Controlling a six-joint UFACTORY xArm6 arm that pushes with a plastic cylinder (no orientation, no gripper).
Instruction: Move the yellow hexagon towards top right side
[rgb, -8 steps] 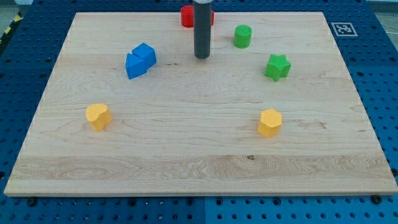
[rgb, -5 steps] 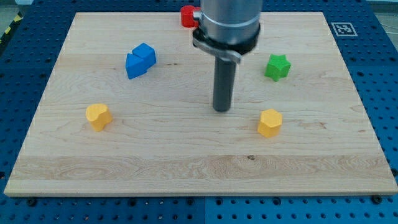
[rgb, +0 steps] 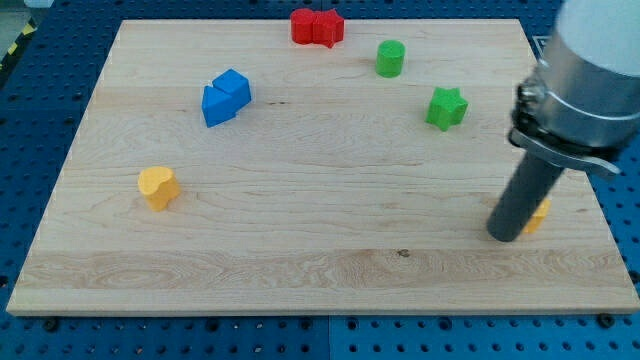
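Note:
The yellow hexagon (rgb: 541, 214) lies near the board's right edge, low in the view, and only a sliver of it shows from behind my rod. My tip (rgb: 505, 237) rests on the board, touching the hexagon on its left, toward the view's bottom. The arm's grey body fills the view's upper right.
A second yellow block (rgb: 158, 187) sits at the left. Two joined blue blocks (rgb: 226, 97) lie at the upper left. Red blocks (rgb: 317, 27) sit at the top edge. A green cylinder (rgb: 390, 58) and a green star (rgb: 446, 107) stand at the upper right. The wooden board (rgb: 300, 270) lies on a blue pegboard.
My tip swept from the board's top middle down and to the right. The yellow hexagon has slid right, from the lower middle-right to near the right edge.

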